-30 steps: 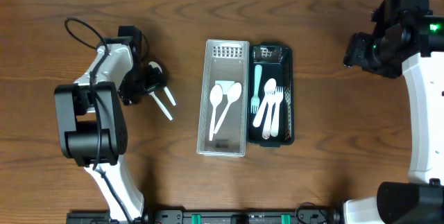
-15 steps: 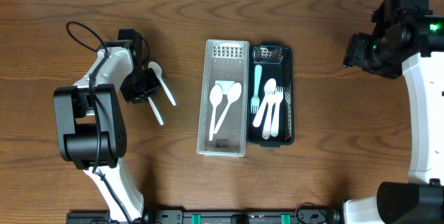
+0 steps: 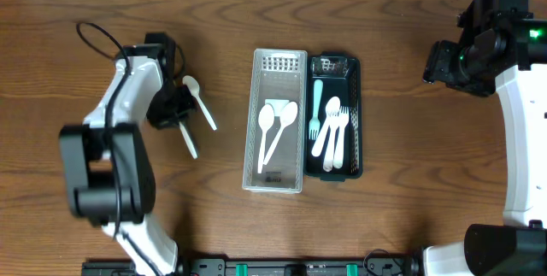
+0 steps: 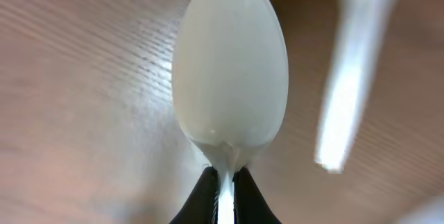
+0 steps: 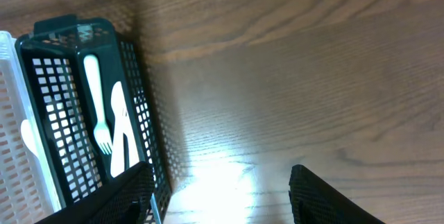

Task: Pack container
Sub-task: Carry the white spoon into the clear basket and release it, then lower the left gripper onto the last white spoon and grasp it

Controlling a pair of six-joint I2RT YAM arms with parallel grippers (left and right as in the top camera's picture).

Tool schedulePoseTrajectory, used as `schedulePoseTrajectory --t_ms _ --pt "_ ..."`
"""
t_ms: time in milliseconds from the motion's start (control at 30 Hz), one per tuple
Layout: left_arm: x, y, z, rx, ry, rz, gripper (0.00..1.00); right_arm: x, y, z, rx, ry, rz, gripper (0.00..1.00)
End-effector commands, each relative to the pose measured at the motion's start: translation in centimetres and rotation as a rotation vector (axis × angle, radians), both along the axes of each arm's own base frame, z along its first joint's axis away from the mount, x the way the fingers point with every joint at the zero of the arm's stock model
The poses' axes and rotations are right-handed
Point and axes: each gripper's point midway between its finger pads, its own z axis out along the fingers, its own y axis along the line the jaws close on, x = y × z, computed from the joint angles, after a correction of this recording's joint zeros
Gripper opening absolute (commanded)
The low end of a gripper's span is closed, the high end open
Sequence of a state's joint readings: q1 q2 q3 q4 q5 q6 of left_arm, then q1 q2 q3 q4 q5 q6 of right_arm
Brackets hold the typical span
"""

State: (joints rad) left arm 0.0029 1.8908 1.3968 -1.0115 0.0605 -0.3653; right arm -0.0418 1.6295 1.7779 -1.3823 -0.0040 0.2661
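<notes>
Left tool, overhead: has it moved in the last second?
Yes. The left tool, shut on a spoon, has drawn slightly away from the white basket, toward the picture's left edge.

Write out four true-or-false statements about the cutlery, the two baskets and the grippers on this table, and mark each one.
1. The left gripper is shut on the neck of a white plastic spoon. True.
2. The white perforated plastic basket holds two white spoons. True.
3. The teal plastic fork lies in the white basket. False: it lies in the black mesh basket, next to white cutlery.
4. The right gripper is holding a fork. False: it is open and empty, over the bare wooden table beside the black basket.
</notes>
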Motion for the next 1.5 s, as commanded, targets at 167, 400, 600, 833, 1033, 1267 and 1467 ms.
schedulePoseTrajectory --t_ms 167,400,600,833,1033,1267,1467 --pt "0.1 -9.1 12.7 -0.022 -0.389 -0.276 0.06 0.2 -0.3 -0.3 -0.011 0.005 0.004 0.66" --pt "-1.7 -18.1 11.3 -0.076 -0.406 -0.521 0.11 0.2 -0.3 -0.3 -0.011 0.006 0.004 0.66" --pt "-1.7 -21.5 6.2 -0.067 -0.320 -0.599 0.17 0.1 -0.3 -0.3 -0.011 0.006 0.004 0.65" --pt "-1.4 -21.6 1.7 -0.036 -0.222 -0.616 0.14 0.1 -0.3 -0.3 -0.011 0.007 0.004 0.65" --pt "0.2 -20.4 6.0 0.049 -0.343 -0.670 0.17 0.1 -0.3 -0.4 -0.011 0.010 0.004 0.65" --pt "2.3 -14.3 15.8 0.206 -0.597 -0.556 0.49 0.0 -0.3 -0.4 -0.011 0.011 0.004 0.66" --pt "3.7 -5.3 18.5 0.192 -0.644 -0.244 0.56 0.0 -0.3 -0.4 -0.011 0.014 0.004 0.66"
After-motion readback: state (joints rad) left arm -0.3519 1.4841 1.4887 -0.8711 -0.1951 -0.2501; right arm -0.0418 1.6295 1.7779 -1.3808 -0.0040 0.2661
